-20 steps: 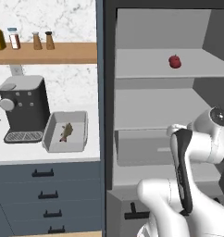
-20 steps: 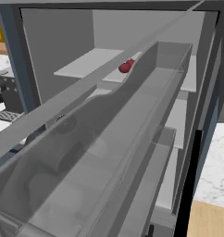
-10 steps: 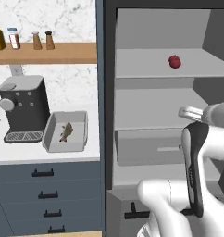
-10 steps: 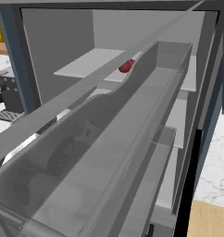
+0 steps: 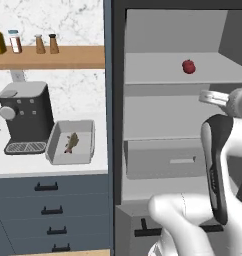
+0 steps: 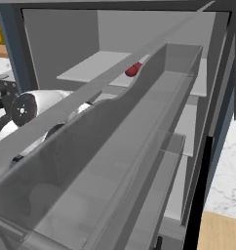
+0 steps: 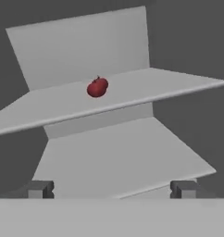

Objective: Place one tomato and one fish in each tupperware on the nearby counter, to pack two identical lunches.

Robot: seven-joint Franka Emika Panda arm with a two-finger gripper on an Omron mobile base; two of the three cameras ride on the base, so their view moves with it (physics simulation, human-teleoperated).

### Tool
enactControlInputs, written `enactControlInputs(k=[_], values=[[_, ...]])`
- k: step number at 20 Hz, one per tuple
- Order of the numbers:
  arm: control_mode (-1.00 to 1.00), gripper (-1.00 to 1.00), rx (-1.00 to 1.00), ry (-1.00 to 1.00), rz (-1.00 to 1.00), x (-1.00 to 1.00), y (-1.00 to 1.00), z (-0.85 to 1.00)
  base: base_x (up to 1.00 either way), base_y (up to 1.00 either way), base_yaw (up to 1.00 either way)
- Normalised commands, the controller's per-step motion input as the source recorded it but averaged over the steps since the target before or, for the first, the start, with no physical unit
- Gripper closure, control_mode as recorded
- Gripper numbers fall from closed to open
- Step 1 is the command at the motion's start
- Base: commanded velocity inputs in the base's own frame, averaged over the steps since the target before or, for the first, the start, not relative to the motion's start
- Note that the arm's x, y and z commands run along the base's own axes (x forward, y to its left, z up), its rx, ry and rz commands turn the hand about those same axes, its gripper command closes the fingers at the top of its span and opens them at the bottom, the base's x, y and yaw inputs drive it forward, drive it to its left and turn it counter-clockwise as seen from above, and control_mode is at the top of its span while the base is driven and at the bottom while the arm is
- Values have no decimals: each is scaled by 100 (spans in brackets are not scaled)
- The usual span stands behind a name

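Our gripper (image 7: pixel 109 189) is spread wide, holding nothing. The tomato (image 7: pixel 97 87) sits ahead and above it on the upper fridge shelf (image 7: pixel 146 90), path clear. A lower shelf (image 7: pixel 118 162) lies just beyond the fingertips. Far off to the left, one tupperware (image 5: pixel 72 142) on the counter (image 5: pixel 48 167) holds a fish (image 5: pixel 71 141), beside the coffee machine (image 5: pixel 24 117).

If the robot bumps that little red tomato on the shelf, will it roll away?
Probably yes. The tomato looks round and sits loose on a flat, smooth shelf with no lip at the front, so a nudge may send it rolling. Its glossy skin could also slip between the open gripper fingers.
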Motion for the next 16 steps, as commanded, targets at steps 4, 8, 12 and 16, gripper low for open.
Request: enactControlInputs(k=[4,8,12,16], values=[[-100,-100,-15,6,3,3,0,100,0,0,0],[-100,-100,-12,34,17,37,0,84,0,0,0],[-100,-100,-6,7,9,34,0,-11,0,0,0],[-100,-100,0,1,2,75,0,-64,0,0,0]])
